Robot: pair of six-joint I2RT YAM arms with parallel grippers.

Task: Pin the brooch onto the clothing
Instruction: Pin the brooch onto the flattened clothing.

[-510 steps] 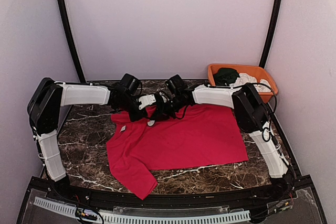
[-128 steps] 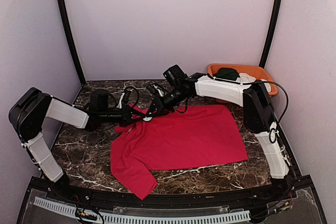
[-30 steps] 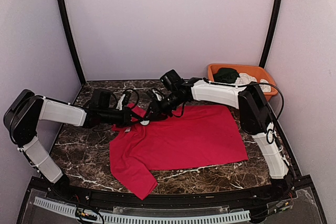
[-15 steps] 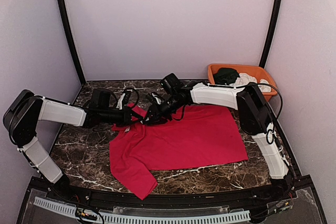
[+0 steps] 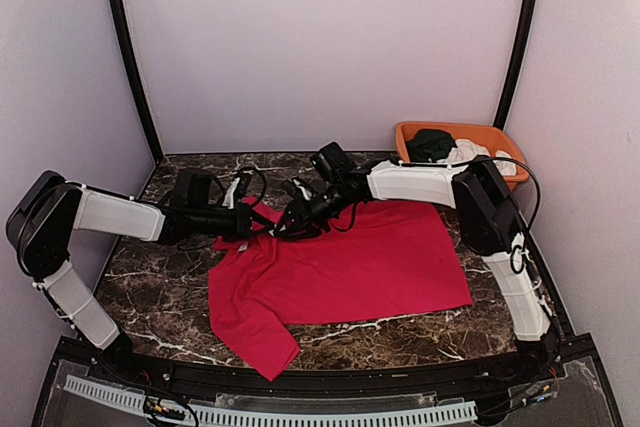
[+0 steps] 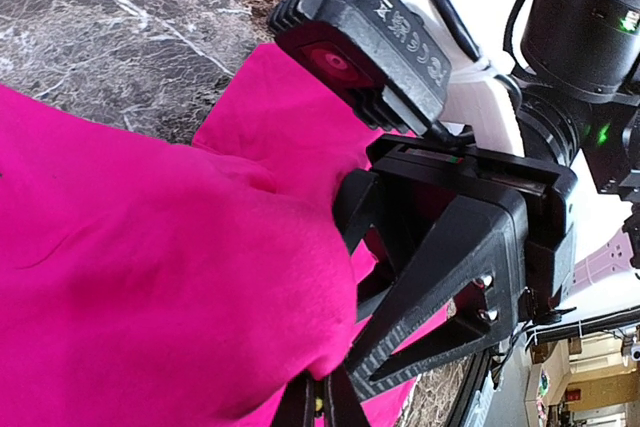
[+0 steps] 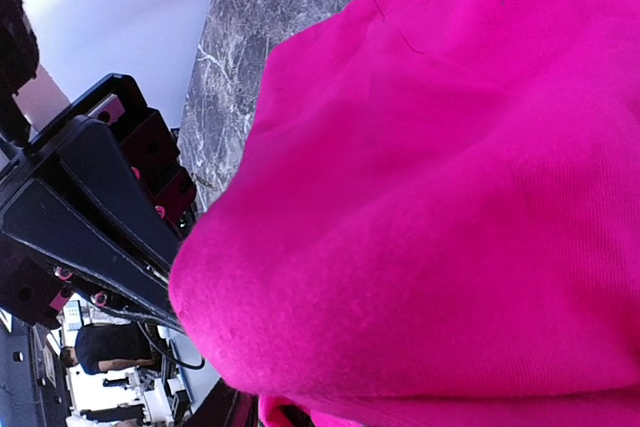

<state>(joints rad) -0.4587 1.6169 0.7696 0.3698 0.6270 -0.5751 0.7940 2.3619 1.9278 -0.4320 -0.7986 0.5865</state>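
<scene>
The clothing [image 5: 350, 257] is a red T-shirt spread over the marble table, with its far-left corner lifted. My left gripper [image 5: 252, 221] reaches in from the left. In the left wrist view it [image 6: 322, 409] is shut on a bulging fold of the shirt [image 6: 150, 277], with a tiny yellowish speck between its tips. My right gripper [image 5: 283, 228] meets it from the right. Its black jaws [image 6: 352, 292] stand apart around the same fold. In the right wrist view red cloth [image 7: 450, 197] covers the right fingers. The brooch is hidden.
An orange basket [image 5: 510, 147] at the far right corner holds a dark green garment [image 5: 432, 143] and a white one [image 5: 470, 154]. Bare marble table [image 5: 160, 277] lies left of and in front of the shirt. Walls close off three sides.
The right gripper has drawn slightly right along the lifted fold and its jaws have widened. A small white piece seen beside it a second ago barely shows now. The left arm has moved left and risen a little.
</scene>
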